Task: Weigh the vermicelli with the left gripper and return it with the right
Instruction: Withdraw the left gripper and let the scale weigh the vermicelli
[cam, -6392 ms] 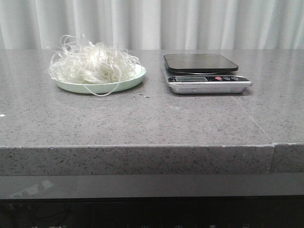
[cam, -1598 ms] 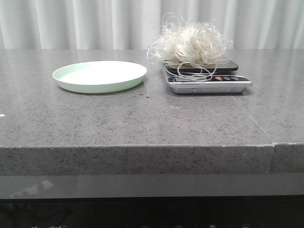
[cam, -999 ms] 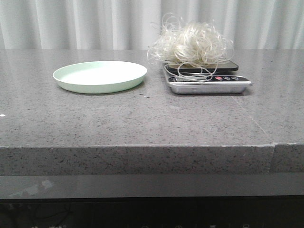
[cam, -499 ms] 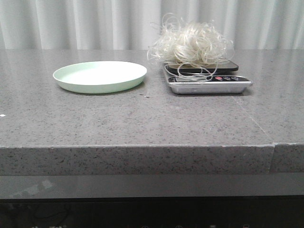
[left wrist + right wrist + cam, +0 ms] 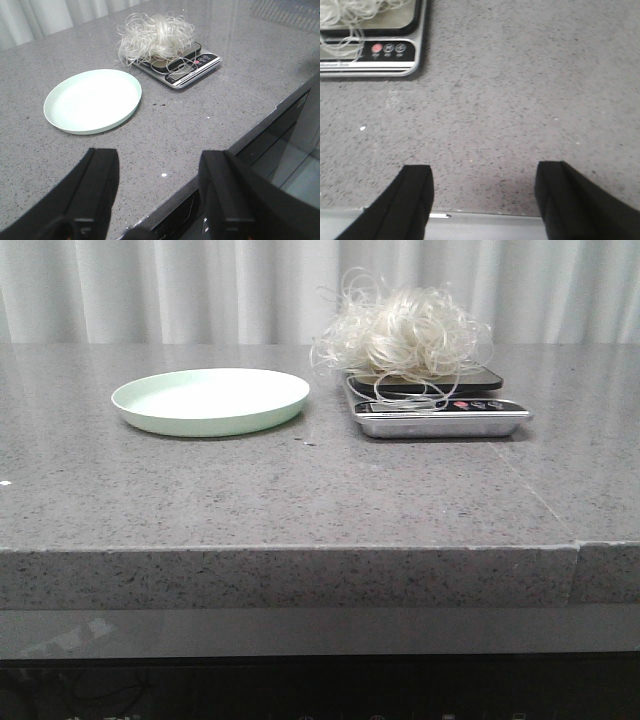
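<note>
The vermicelli [image 5: 408, 333], a fluffy whitish tangle, lies on the black platform of the kitchen scale [image 5: 440, 418], with loops hanging over its display. It also shows in the left wrist view [image 5: 157, 34] and partly in the right wrist view [image 5: 350, 15]. The pale green plate [image 5: 209, 400] stands bare to the scale's left. My left gripper [image 5: 159, 159] is open and empty, back over the table's front edge, far from the plate [image 5: 92, 101]. My right gripper [image 5: 484, 175] is open and empty near the front edge, on the near right side of the scale [image 5: 380, 62]. Neither gripper shows in the front view.
The grey stone table [image 5: 300, 490] has a seam at the right [image 5: 577, 545]. White curtains [image 5: 200, 290] hang behind it. The table's front edge drops off below the left gripper, with a dark cabinet front [image 5: 270, 145] underneath.
Early on the vermicelli lay on the green plate; it now lies on the scale and the plate is bare. Over the last 1.6 seconds nothing visibly moved.
</note>
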{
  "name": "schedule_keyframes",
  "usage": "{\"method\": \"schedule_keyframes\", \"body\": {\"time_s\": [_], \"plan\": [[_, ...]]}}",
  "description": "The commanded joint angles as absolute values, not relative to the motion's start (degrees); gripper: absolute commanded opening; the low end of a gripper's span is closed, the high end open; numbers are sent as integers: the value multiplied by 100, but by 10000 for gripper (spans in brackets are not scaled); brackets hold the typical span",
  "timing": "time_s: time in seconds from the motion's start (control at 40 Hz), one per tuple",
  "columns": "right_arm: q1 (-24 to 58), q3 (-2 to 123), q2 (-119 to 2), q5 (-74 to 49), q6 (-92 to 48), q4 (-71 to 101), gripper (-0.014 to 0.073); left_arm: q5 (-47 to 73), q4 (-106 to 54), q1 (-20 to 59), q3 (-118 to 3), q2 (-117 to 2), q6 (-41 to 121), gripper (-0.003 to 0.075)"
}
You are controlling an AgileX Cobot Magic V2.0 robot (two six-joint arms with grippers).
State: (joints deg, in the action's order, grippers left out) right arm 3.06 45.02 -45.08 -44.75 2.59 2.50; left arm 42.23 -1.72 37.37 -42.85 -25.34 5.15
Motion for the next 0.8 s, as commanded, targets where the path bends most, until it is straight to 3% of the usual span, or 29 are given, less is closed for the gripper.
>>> {"method": "schedule_keyframes", "body": {"time_s": [0.0,0.474,0.774], "plan": [[500,4789,-4661,-4099,-163,514,549,3760,-253,3743,-4437,-2565,473,439],[1800,6539,-6657,-3838,-510,762,549,3760,-253,3743,-4437,-2565,473,439],[1976,8001,-8170,-3489,-510,961,549,3760,-253,3743,-4437,-2565,473,439]]}}
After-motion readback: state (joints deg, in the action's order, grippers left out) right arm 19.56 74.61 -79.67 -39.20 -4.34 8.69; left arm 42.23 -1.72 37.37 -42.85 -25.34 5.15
